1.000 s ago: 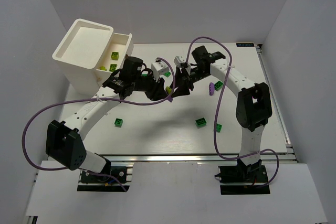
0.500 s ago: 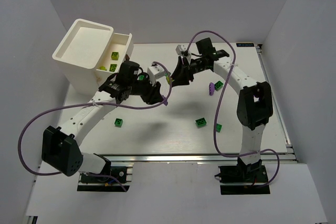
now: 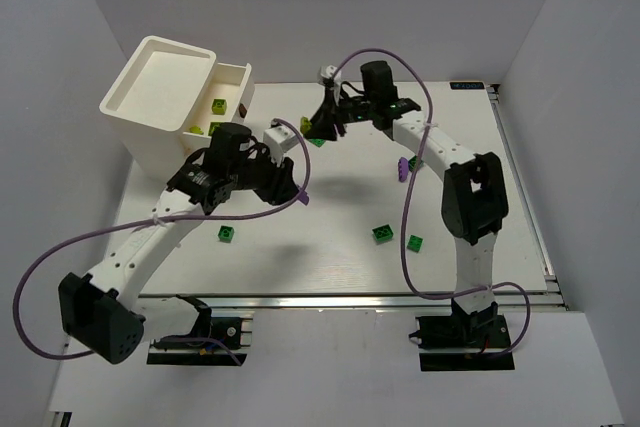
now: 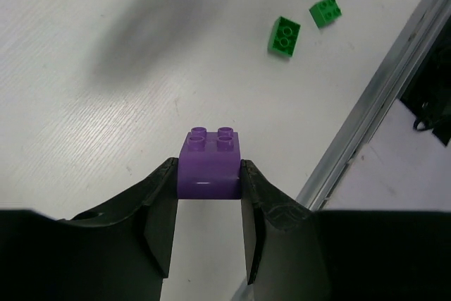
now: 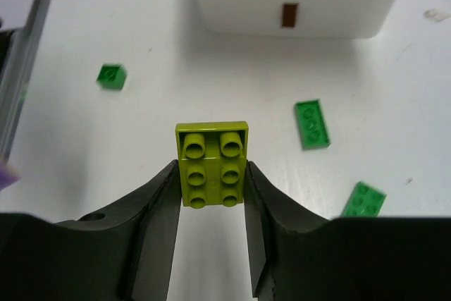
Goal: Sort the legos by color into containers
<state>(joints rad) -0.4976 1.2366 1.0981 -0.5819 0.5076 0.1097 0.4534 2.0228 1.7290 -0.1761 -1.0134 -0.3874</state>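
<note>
The left gripper (image 4: pixel 209 174) is clamped on a purple lego (image 4: pixel 209 163), studs up, raised above the table (image 3: pixel 320 257) near its centre. From above, that gripper (image 3: pixel 288 185) points toward 4 o'clock. In its wrist view two green legos (image 4: pixel 284 36) lie ahead at 1 o'clock, just short of the metal rail (image 4: pixel 366 121) along the table edge.

The right gripper (image 5: pixel 211 174) pinches a yellow-green lego (image 5: pixel 211 163) by its long sides and faces the containers (image 5: pixel 296 5) at 12 o'clock. Bare table lies between them, with green legos (image 5: pixel 311 124) scattered at 10, 2 and 4 o'clock.

From above, the containers (image 3: pixel 140 132) fill the table's 10 o'clock corner, with yellow-green legos (image 3: pixel 219 105) in the low tray (image 3: pixel 240 75). Both arms crowd the middle, their grippers near each other but apart. A loose purple lego sits toward 3 o'clock, beside the right arm.
</note>
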